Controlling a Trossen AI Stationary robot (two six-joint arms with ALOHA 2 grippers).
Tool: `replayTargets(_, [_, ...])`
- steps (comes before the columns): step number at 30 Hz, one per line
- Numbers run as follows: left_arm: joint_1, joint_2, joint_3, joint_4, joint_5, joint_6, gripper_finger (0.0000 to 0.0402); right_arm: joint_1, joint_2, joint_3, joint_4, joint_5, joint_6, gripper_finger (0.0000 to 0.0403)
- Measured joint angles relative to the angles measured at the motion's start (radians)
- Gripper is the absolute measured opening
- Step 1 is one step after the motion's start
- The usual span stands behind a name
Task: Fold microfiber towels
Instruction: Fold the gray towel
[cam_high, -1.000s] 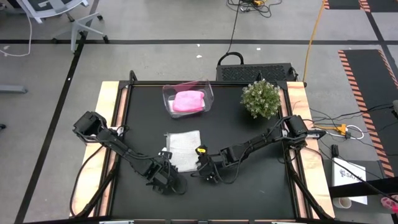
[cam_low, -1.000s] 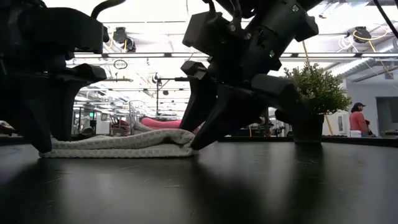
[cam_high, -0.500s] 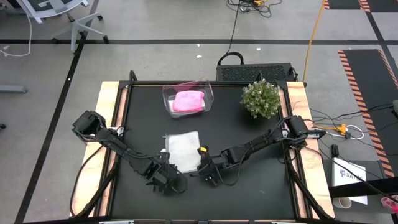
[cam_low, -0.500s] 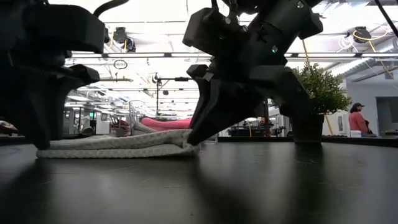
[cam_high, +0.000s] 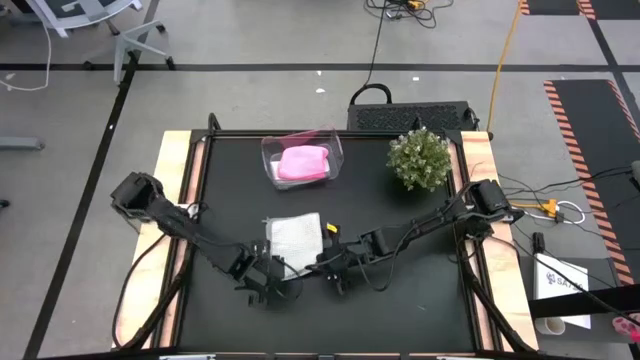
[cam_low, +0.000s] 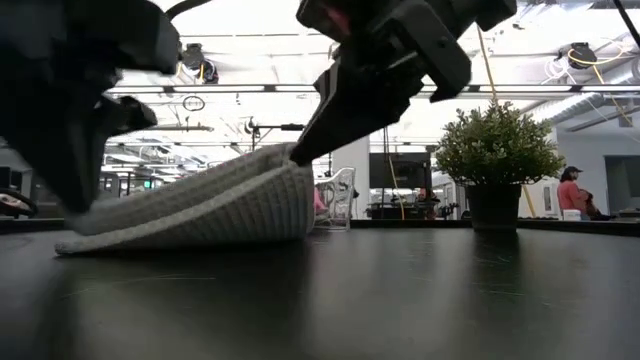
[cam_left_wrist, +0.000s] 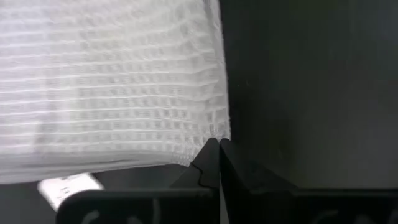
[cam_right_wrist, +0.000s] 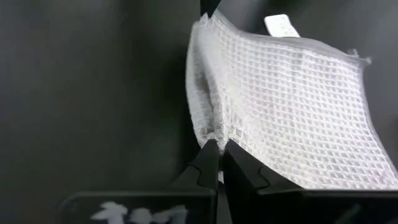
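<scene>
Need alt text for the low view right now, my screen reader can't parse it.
A white waffle-weave towel lies on the black table, its near edge lifted into a curl by two dark end effectors: the right end effector pinches the raised corner, the left end effector grips the other end. A potted plant stands behind on the right.

towel (cam_high: 296, 240) mid-table, bin (cam_high: 302, 160) behind it, plant (cam_high: 420, 158) right of bin
</scene>
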Motion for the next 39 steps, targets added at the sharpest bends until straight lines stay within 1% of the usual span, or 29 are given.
replayTargets(3, [0.034, -0.070, 0.000, -0.015, -0.008, -0.003, 0.0002, -0.010, -0.003, 0.000, -0.003, 0.000, 0.025, 0.0003])
replayTargets(6, [0.071, -0.139, 0.001, -0.072, -0.016, -0.003, 0.0002, -0.019, -0.008, -0.001, -0.004, 0.000, 0.028, 0.0003])
replayTargets(11, [0.129, -0.220, 0.001, -0.143, -0.018, 0.001, 0.0001, -0.061, -0.035, -0.001, -0.008, -0.001, 0.118, 0.0002])
replayTargets(15, [0.138, -0.226, 0.001, -0.082, 0.015, 0.010, 0.0003, -0.091, -0.066, -0.001, -0.005, 0.000, 0.124, 0.0002])
replayTargets(18, [0.123, -0.203, 0.001, -0.048, 0.029, 0.012, 0.0002, -0.100, -0.085, -0.001, -0.006, -0.001, 0.118, 0.0002])
replayTargets(21, [0.103, -0.175, 0.000, -0.047, 0.039, -0.006, 0.0006, -0.103, -0.094, 0.000, -0.005, 0.000, 0.095, 0.0002])
replayTargets(25, [0.086, -0.126, 0.000, -0.011, 0.084, -0.034, 0.0042, -0.102, -0.093, 0.000, -0.021, -0.001, 0.079, 0.0002])
replayTargets(33, [0.078, 0.005, 0.001, 0.212, 0.112, -0.053, 0.0136, -0.102, -0.092, 0.000, -0.065, 0.000, 0.084, 0.0002])
replayTargets(39, [0.078, 0.067, 0.001, 0.227, 0.115, -0.074, 0.0182, -0.101, -0.092, 0.000, -0.082, -0.002, 0.085, 0.0002])
